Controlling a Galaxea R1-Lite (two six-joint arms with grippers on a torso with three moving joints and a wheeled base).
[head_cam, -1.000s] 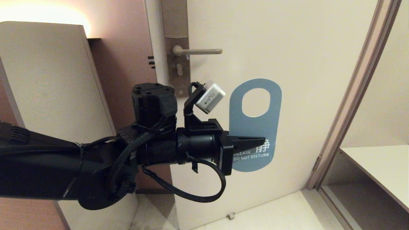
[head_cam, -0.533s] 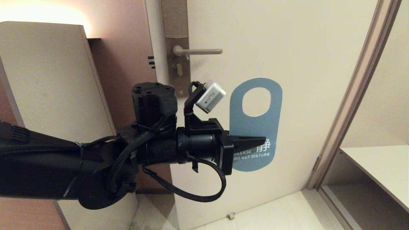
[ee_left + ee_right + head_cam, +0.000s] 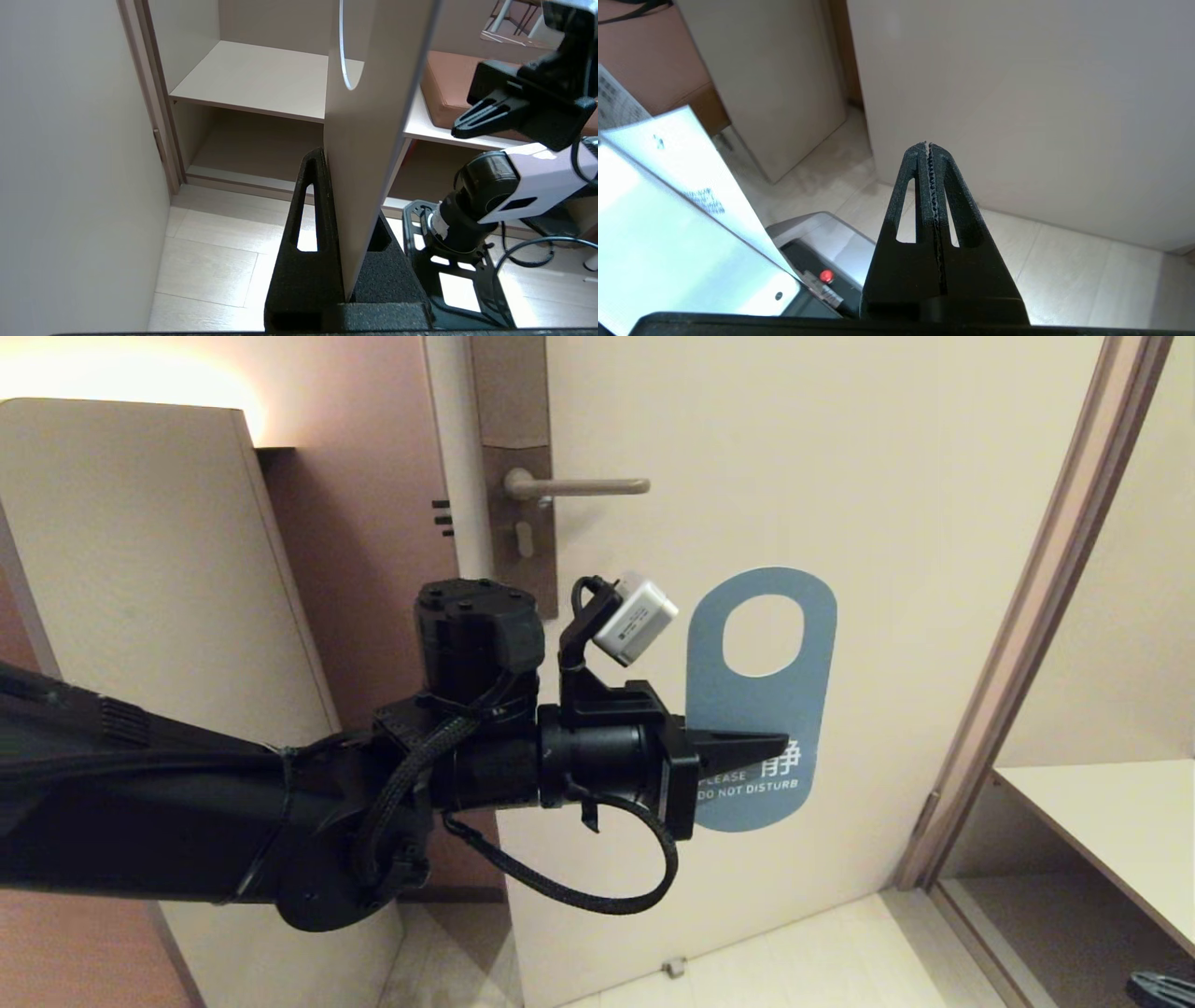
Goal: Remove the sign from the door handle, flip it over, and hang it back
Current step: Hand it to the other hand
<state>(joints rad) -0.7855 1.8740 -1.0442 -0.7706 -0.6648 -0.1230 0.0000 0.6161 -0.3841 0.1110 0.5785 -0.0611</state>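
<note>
Sign [image 3: 758, 709] off its lever, that is the state of things: the left gripper [image 3: 767, 747] pinches the card by the lower part of its left edge, partly covering the white "Please do not disturb" lettering, and holds it upright in front of the door [image 3: 840, 448], below and to the right of the door handle [image 3: 579, 485]. The teal face looks toward the head camera, the oval hole uppermost. Gripping low probably leaves the hole free, so the card can be threaded back over the lever without the fingers getting in the way. In the left wrist view the fingers [image 3: 308, 219] are clamped on the thin card, whose pale other face shows edge-on between them. The turning-over appears not yet done, since the teal side faces out. The right gripper [image 3: 930, 149] sits low and away from the work, its toothed fingers pressed together on nothing, pointing at the door's foot; in the head view only a sliver of it shows at the lower right corner.
</note>
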